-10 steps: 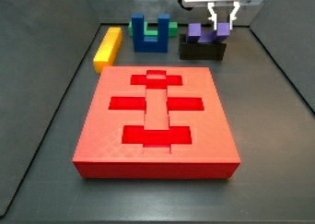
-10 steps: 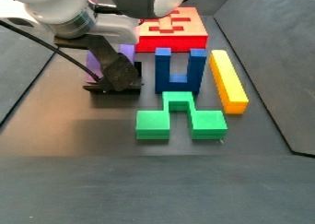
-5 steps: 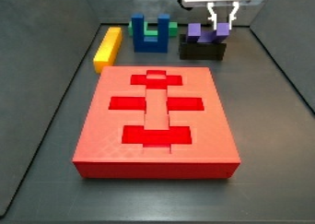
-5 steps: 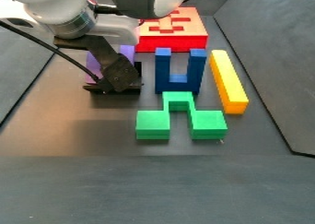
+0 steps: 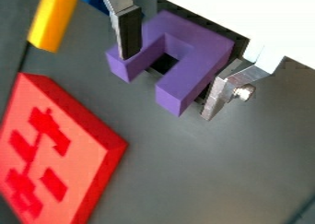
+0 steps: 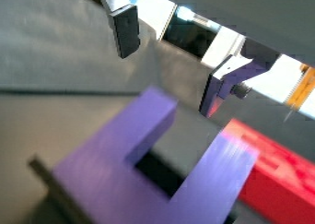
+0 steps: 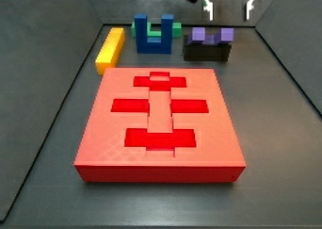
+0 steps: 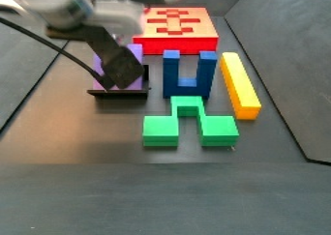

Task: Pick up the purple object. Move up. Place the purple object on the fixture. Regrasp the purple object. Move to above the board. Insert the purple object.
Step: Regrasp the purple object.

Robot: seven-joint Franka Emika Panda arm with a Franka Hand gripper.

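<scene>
I've let go: my gripper has lifted clear above the fixture with its fingers spread and empty. The purple object now sits on that fixture, so placing looks done and regrasping comes next.

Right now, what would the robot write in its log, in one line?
stage: released, regrasp next | purple object: resting on fixture | claw: open, above purple object, not touching | board: empty
</scene>
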